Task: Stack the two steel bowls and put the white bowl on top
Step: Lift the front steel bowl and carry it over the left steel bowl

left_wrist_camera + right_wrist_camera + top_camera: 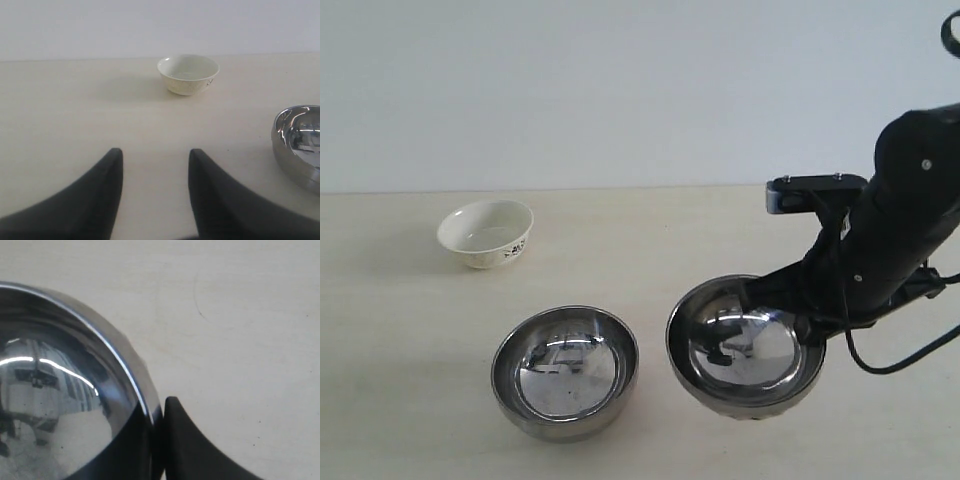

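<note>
Resting steel bowl: sat upright on the desk, close to the near edge and a little left of the middle; its mirror-like inside held nothing.
Held steel bowl: lay just beside the first, toward the right along the near edge, with a narrow strip of desk between the 2; it was tilted rather than level, and whether its base touched the desk could not be told.
Right gripper: its fingers pinched the rim of the held steel bowl, 1 finger inside the wall and 1 outside.
Right arm: black, it reached down from the right edge to that bowl's far right rim.
Cable: black, it looped beside the arm near the right edge.
White bowl: stood upright toward the far edge on the left side, well apart from both steel bowls, with a dark pattern on its outer wall.
Left gripper: its 2 dark fingers were parted with only bare desk between them; it was well above the desk, and the white bowl stood well beyond the tips.
</note>
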Available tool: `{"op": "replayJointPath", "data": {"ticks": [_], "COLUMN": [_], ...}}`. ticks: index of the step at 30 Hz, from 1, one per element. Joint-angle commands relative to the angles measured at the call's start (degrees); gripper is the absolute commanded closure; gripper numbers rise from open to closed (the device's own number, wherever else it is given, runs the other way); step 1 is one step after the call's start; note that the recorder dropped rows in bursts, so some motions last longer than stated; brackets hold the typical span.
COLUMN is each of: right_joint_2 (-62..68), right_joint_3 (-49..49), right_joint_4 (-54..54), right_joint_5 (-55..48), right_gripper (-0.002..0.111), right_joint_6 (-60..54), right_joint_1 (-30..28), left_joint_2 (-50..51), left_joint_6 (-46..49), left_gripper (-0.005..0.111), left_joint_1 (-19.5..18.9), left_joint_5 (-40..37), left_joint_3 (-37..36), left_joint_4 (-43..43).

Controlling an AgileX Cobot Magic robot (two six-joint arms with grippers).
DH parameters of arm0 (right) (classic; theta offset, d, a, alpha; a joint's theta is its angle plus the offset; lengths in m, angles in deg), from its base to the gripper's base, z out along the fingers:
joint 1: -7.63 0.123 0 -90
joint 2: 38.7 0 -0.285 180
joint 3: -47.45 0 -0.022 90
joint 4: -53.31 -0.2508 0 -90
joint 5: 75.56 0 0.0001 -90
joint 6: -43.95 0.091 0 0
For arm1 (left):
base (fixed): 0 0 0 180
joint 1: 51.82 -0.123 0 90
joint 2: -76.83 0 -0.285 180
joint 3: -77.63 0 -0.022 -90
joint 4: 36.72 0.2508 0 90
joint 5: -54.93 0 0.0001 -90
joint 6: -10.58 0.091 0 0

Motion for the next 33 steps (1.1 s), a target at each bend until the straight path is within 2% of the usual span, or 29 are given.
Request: {"op": "replayJointPath", "data": {"ticks": [1, 10, 16, 20, 25, 33], "right_joint_2": [-2.5, -3.1, -3.1, -3.1, -2.7, 3.3], "right_joint_3": [3.4, 6.6, 6.9, 6.9, 7.3, 14.2], "right_joint_4": [-1.7, -16.1, -18.6, -24.8, -25.5, -25.5], "right_joint_5": [-3.1, -0.7, 1.0, 1.4, 4.0, 1.3], "right_gripper": [0.108, 0.108, 0.108, 0.108, 0.108, 0.108], "right_joint_6": [0.1, -7.8, -7.9, -12.4, -13.2, -12.4], "right_joint_1": [-0.2, -0.1, 0.0, 0.2, 4.0, 10.4], "left_joint_2": [-0.1, -0.1, -0.1, -0.1, -0.1, -0.1], "left_joint_6": [-0.7, -0.7, -0.7, -0.7, -0.7, -0.7], "left_gripper": [0.066, 0.066, 0.066, 0.066, 0.066, 0.066], "left_joint_1": [-0.2, -0.2, -0.2, -0.2, -0.2, -0.2], "left_joint_5": [0.2, 0.2, 0.2, 0.2, 0.2, 0.2], "left_joint_3": [-0.2, -0.2, -0.2, -0.2, -0.2, -0.2], "left_joint_4": [0.3, 0.3, 0.3, 0.3, 0.3, 0.3]}}
